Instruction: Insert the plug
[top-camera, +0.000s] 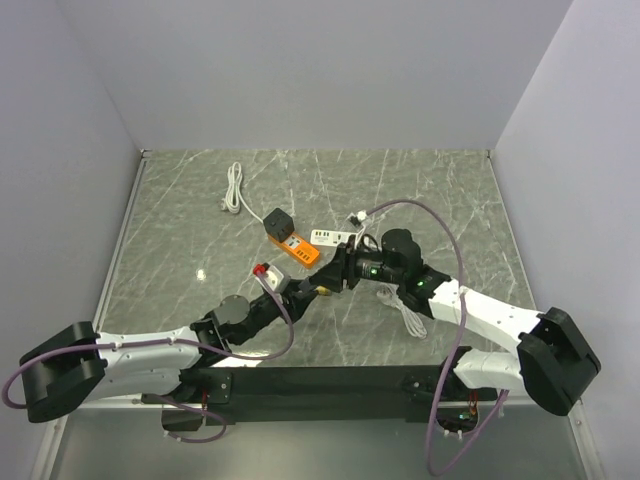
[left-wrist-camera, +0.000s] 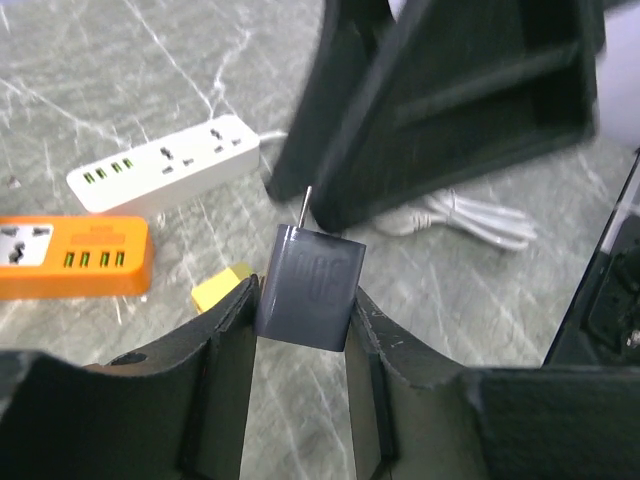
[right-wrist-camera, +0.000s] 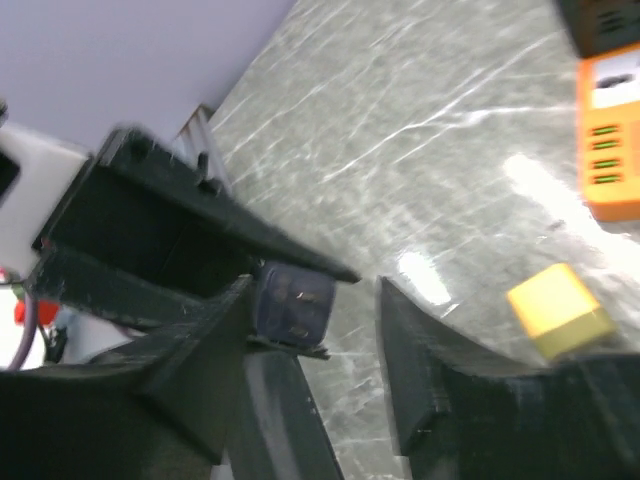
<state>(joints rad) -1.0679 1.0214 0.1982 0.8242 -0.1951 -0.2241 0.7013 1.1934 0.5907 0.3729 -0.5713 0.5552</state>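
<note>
Left wrist view shows the grey plug (left-wrist-camera: 310, 285) clamped between the fingers of the left gripper (left-wrist-camera: 305, 308), off the table, with a prong pointing forward. The right gripper (right-wrist-camera: 315, 292) sits close by, fingers apart, seemingly not gripping the plug. Insertion is not yet done: the orange power strip (left-wrist-camera: 75, 258) and the white power strip (left-wrist-camera: 165, 165) lie beyond.
</note>
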